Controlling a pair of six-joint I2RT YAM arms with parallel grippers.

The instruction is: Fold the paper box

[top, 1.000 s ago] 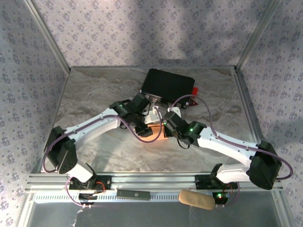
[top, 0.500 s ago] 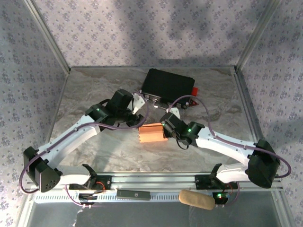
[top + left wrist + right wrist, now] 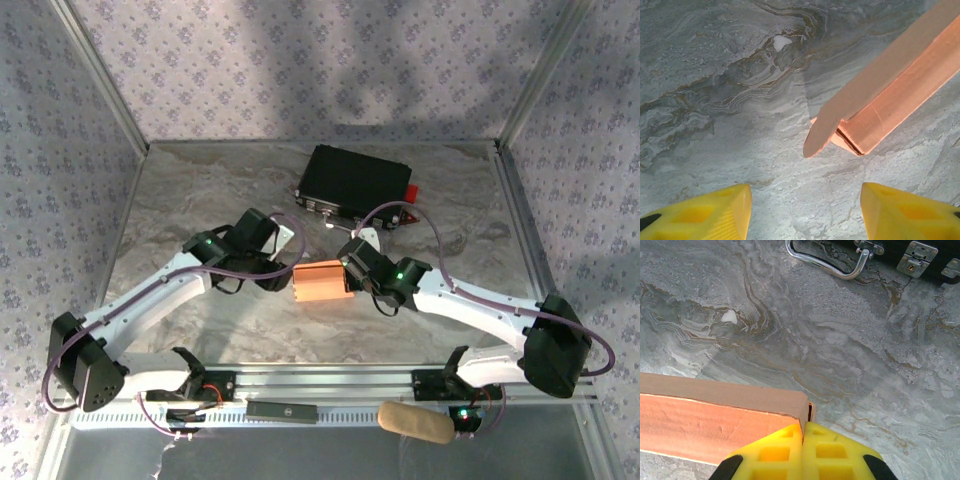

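Now left pincer (image 3: 805, 202) drawn back, jaws apart, beside paper box (image 3: 322, 280)

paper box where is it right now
In the top view the paper box lies near the middle of the table, in front of the black case, between the open left gripper on its left and the shut right gripper at its right end.

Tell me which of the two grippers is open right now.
The left gripper: its yellow fingers stand apart with bare table between them, just short of the paper box. The right gripper's fingers are pressed together at the box's corner.
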